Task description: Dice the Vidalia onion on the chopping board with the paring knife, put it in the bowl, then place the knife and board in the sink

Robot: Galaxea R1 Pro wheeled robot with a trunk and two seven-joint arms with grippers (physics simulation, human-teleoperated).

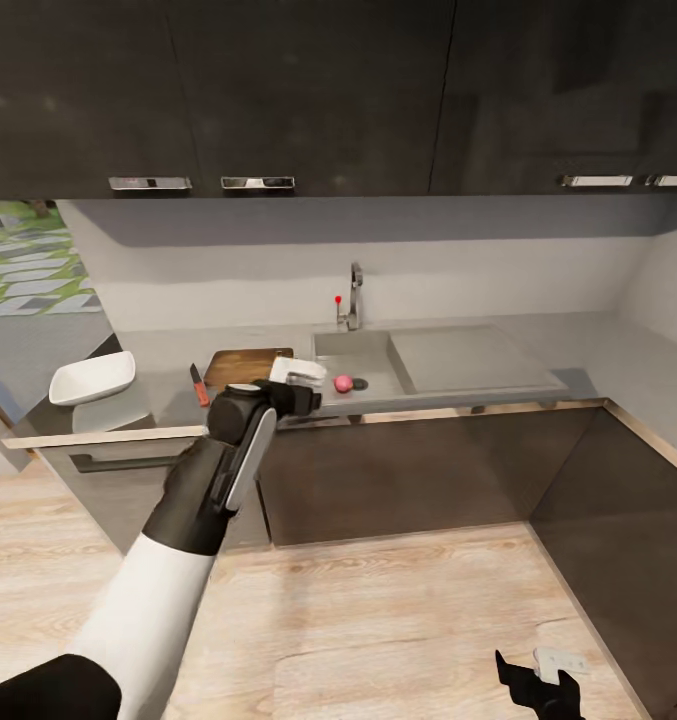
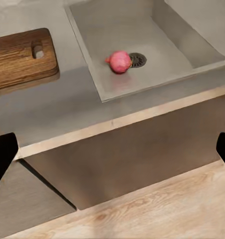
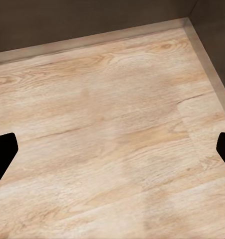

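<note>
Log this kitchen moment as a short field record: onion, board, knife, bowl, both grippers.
onion: pinkish-red round Vidalia onion lies in the steel sink basin, beside the drain
board: brown wooden chopping board on the grey countertop, beside the sink, nothing on it
knife: red-handled paring knife on the countertop, next to the board
bowl: glossy white squarish bowl at the counter's end, empty
left gripper: raised at the counter edge near the sink, open, holding nothing
right gripper: low over the wooden floor, open, empty
</note>
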